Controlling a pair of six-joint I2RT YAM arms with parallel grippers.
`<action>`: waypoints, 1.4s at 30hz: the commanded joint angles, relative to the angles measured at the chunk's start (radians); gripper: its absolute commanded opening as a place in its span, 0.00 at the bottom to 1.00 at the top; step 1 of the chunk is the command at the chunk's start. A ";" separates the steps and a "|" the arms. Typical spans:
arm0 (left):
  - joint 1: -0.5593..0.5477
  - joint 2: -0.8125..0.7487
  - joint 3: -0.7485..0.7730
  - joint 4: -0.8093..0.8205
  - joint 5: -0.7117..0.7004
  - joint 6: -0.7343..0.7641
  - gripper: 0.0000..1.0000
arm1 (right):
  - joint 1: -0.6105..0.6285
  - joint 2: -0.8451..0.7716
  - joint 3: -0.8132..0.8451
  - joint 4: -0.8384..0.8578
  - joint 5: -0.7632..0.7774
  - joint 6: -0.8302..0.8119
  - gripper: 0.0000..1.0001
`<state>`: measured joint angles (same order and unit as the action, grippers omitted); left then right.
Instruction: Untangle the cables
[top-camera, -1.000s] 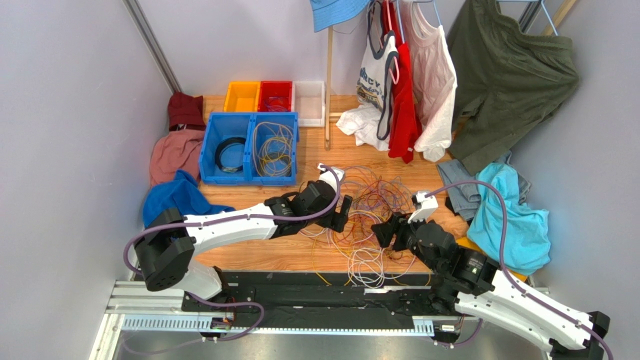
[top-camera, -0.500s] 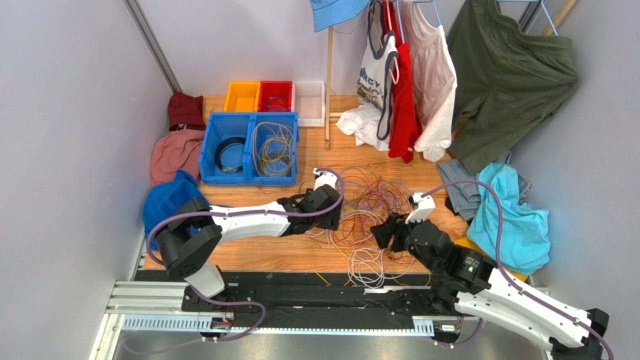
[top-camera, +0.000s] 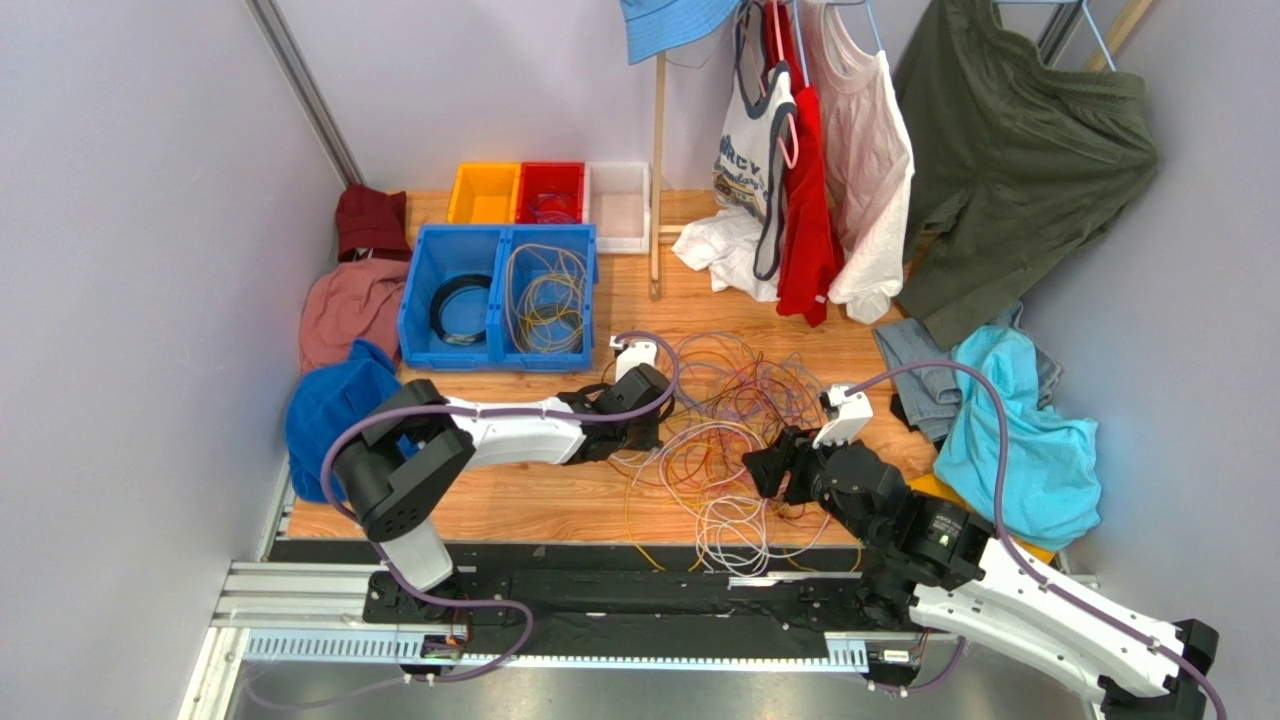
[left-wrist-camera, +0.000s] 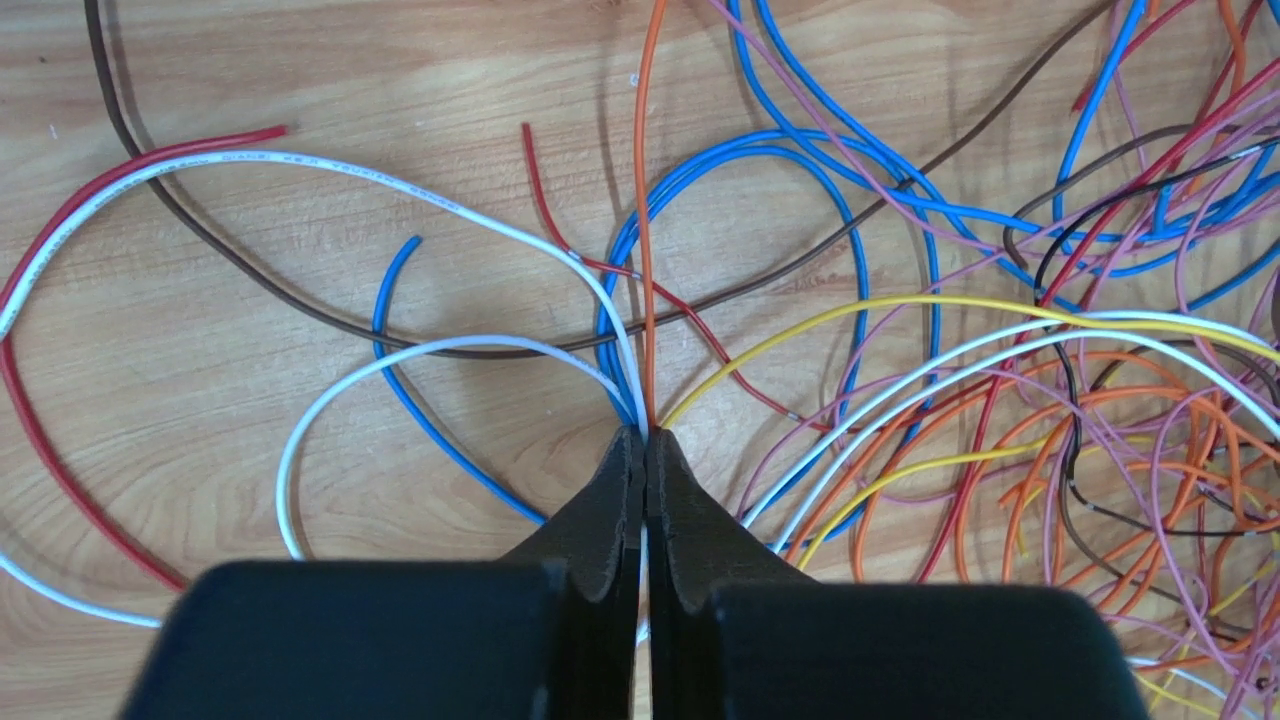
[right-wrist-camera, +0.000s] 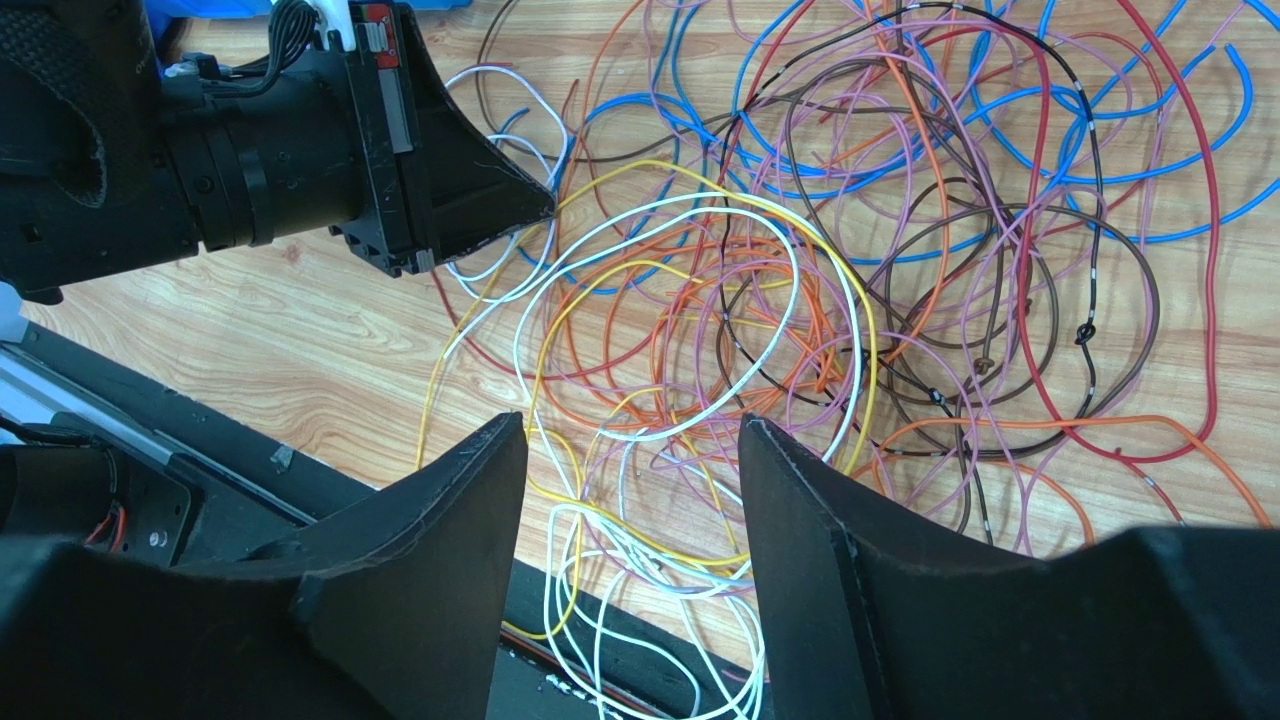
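Nipping edge cables (left-wrist-camera: 642, 225), left pincer (left-wrist-camera: 646, 438)

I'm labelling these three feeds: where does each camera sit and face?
Top external: above and behind the robot, looking down on the wooden tabletop and tangle of thin coloured cables; left arm and right arm show.
Left wrist: on the left arm, looking down past the shut left gripper.
Right wrist: on the right arm, looking down and forward through the open right gripper.
Shared: all see the cables; the right wrist view catches the left gripper.
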<state>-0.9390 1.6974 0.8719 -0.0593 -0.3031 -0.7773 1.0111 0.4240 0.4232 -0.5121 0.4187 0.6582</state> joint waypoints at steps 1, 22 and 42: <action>-0.001 -0.177 -0.014 -0.066 -0.045 0.041 0.00 | -0.003 -0.011 -0.008 0.018 0.012 0.014 0.58; -0.001 -0.860 0.340 -0.494 -0.002 0.349 0.00 | -0.003 -0.024 -0.032 0.090 -0.044 0.046 0.57; -0.001 -0.585 1.128 -0.686 -0.054 0.556 0.00 | -0.003 0.335 0.121 0.293 0.137 -0.184 0.74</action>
<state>-0.9398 1.0554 1.9320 -0.6994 -0.3759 -0.2737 1.0111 0.6548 0.4561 -0.3527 0.4469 0.5755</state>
